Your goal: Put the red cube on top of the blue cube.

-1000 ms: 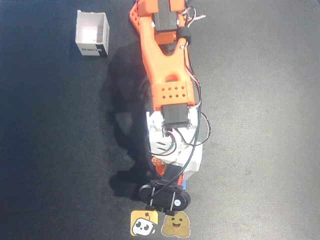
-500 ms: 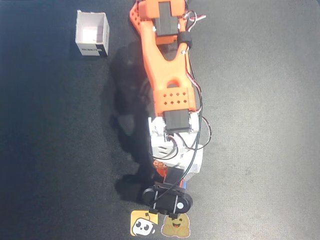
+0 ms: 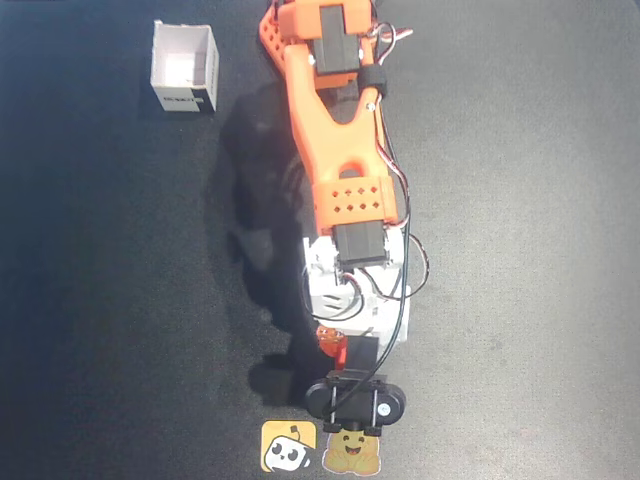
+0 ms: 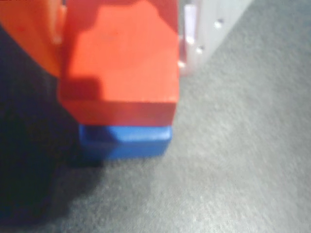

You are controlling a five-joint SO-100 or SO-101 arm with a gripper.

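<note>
In the wrist view the red cube (image 4: 119,63) fills the upper left. It sits between an orange finger (image 4: 29,34) on its left and a white finger (image 4: 199,24) on its right, so my gripper (image 4: 116,48) is shut on it. Directly under it lies the blue cube (image 4: 126,141) on the dark mat, only its near face showing. The red cube's bottom edge meets the blue cube's top, though I cannot tell if it rests there. In the overhead view the gripper (image 3: 345,355) is low in the picture, and the arm hides the blue cube and all but a bit of the red one.
A white open box (image 3: 184,67) stands at the top left of the overhead view. Two stickers (image 3: 322,447) lie at the bottom edge just below the black wrist camera (image 3: 356,403). The orange arm (image 3: 335,130) runs down the middle.
In the overhead view the arm has stretched further down the picture and swung slightly right, carrying the wrist camera closer to the stickers.
</note>
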